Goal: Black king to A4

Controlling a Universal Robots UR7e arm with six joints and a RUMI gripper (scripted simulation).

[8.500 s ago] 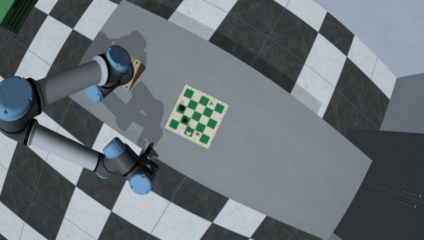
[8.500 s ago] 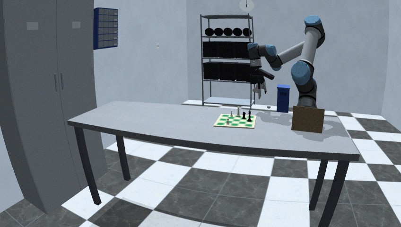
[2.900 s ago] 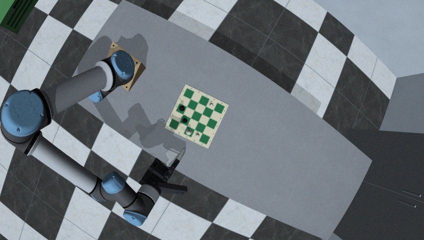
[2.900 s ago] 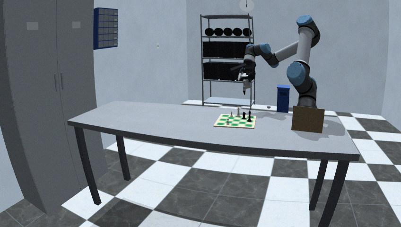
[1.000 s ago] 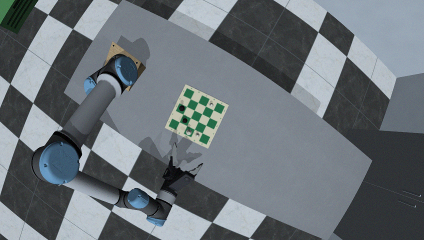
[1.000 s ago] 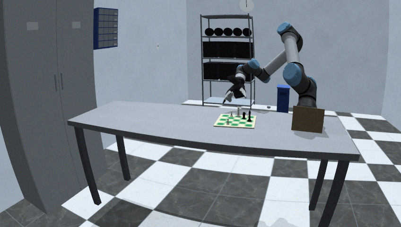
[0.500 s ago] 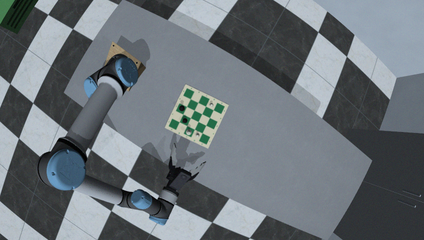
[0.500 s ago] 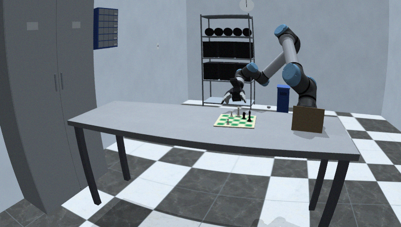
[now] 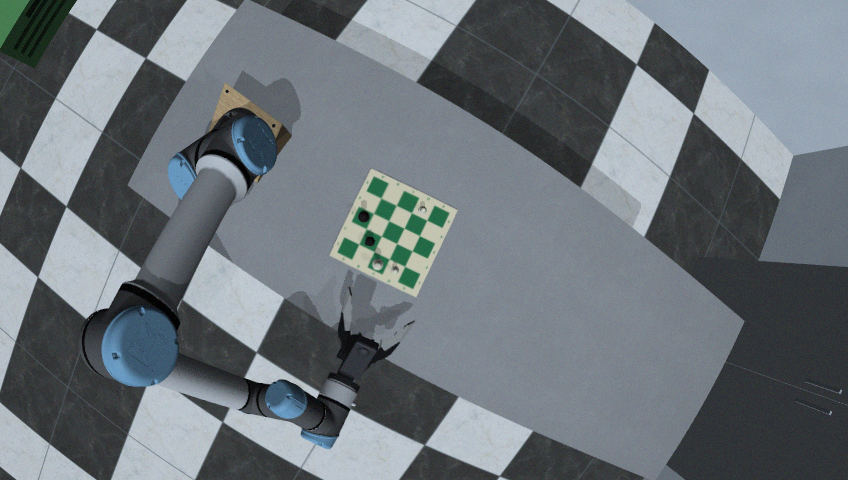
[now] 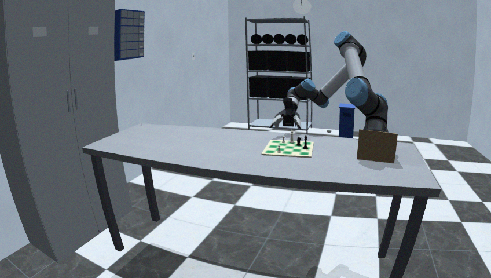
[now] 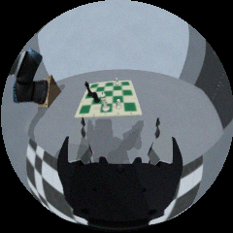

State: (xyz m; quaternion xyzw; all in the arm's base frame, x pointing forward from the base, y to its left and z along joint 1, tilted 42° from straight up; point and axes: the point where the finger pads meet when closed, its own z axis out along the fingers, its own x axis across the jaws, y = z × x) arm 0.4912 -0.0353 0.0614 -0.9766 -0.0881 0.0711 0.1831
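Top view: the pincer (image 9: 373,324) hangs spread wide and empty off the chessboard's (image 9: 393,230) near edge, above the counter (image 9: 535,309). Two black pieces stand on the arm-side files; from above I cannot tell which one is the king.

Exterior view: the taller black king (image 10: 305,142) stands rightmost, a shorter black piece (image 10: 298,141) just beside it.

Wrist view: the board lies ahead, well apart. Best to come down from above, straddling the king only, clear of its neighbour.
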